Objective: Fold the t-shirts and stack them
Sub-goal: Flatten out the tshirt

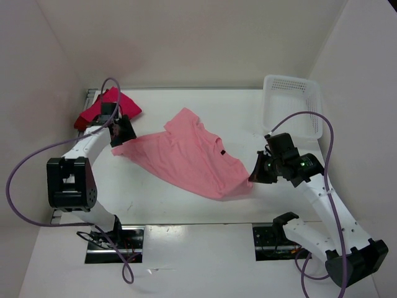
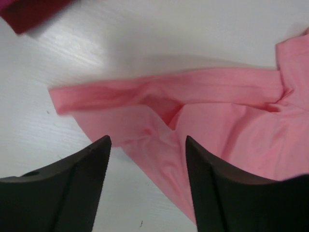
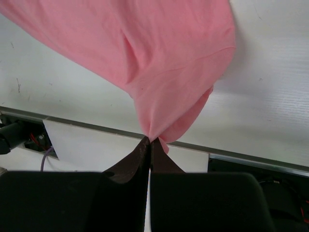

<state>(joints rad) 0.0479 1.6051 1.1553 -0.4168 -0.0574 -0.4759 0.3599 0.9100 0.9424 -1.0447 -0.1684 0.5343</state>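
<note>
From above, the salmon pink t-shirt [image 1: 186,155] lies spread on the tabletop [image 1: 186,112] between both arms' jaws. The right jaws lift one corner of it, and the left jaws hang over its opposite end, with a crimson t-shirt [image 1: 115,102] bunched just beyond them.

In the left wrist view, the left jaws stand wide and grip nothing. Pink cloth lies ahead of and below them, and a dark red t-shirt [image 2: 26,12] lies farther ahead to the left.

In the right wrist view, the right jaws are clamped on the shirt's corner, and the cloth fans out ahead of their tips.

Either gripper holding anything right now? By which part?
Right gripper is shut on the salmon pink t-shirt, pinching a bunched corner at its right-hand end. Left gripper is open over the other end, holding nothing.
</note>
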